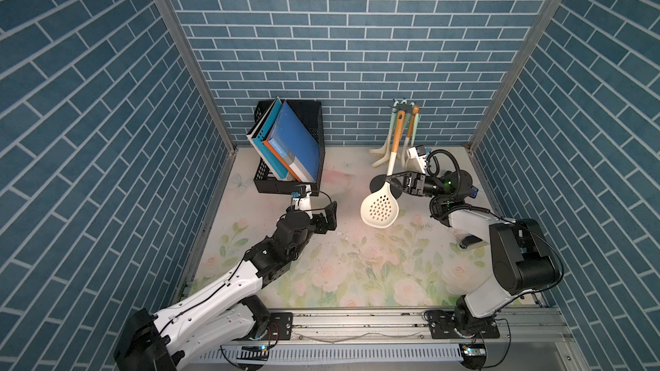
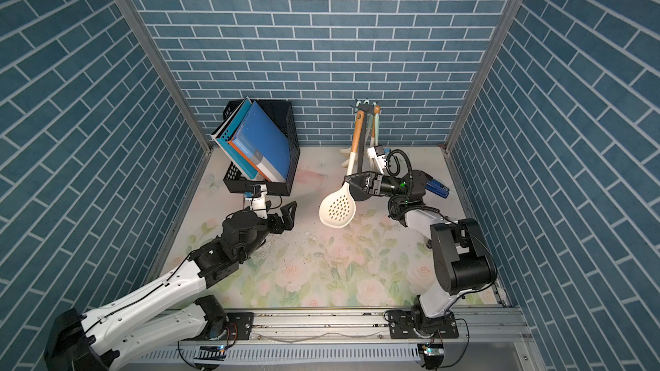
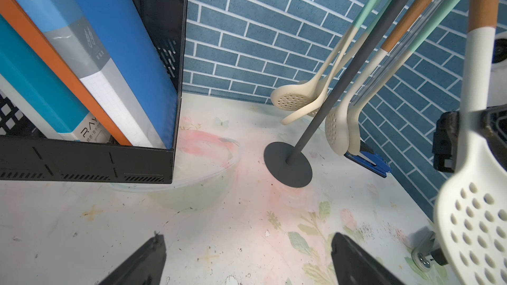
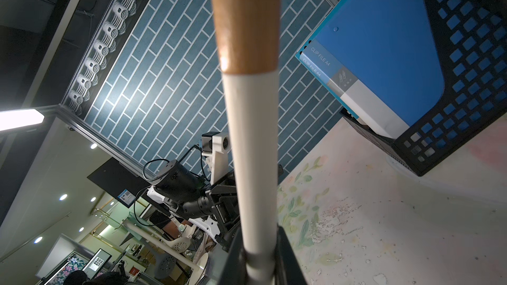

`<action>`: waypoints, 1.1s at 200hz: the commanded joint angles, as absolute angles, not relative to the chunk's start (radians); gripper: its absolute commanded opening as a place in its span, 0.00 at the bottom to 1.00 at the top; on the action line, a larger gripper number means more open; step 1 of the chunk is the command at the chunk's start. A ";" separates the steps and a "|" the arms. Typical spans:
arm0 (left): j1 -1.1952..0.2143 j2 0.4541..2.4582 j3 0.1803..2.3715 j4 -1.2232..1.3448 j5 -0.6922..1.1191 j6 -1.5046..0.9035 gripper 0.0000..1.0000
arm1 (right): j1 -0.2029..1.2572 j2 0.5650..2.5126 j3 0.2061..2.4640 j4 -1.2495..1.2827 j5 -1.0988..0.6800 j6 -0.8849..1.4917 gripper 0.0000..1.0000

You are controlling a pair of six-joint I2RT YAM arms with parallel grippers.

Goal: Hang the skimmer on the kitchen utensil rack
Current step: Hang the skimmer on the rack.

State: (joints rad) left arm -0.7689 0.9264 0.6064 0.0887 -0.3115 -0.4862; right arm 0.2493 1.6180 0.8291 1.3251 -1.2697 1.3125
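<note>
The skimmer (image 1: pixel 379 208) has a cream perforated head, a white neck and a wooden handle, and it hangs tilted above the table. My right gripper (image 1: pixel 387 180) is shut on its white neck just above the head; in the right wrist view the gripper (image 4: pixel 259 244) clamps the neck (image 4: pixel 252 132) from both sides. The handle's top end reaches up close to the crown of the kitchen utensil rack (image 1: pixel 403 104); whether it sits on a hook I cannot tell. The rack's pole (image 3: pixel 343 86) and round base (image 3: pixel 288 164) stand behind it. My left gripper (image 1: pixel 330 215) (image 3: pixel 247 238) is open and empty, low over the table.
Several cream utensils (image 3: pixel 290 98) hang on the rack. A black mesh file box (image 1: pixel 275 187) with blue folders stands at the back left, with a clear bowl (image 3: pixel 203 176) beside it. A blue object (image 3: pixel 367 160) lies by the right wall. Brick walls enclose three sides.
</note>
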 commanded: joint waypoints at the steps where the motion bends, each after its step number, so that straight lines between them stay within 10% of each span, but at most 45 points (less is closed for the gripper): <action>1: -0.762 0.932 0.601 0.109 -0.305 -0.491 1.00 | 0.242 1.599 0.844 1.396 -1.278 1.331 0.00; 220: -0.762 0.944 0.597 0.114 -0.301 -0.494 1.00 | 0.233 1.574 0.848 1.394 -1.294 1.326 0.00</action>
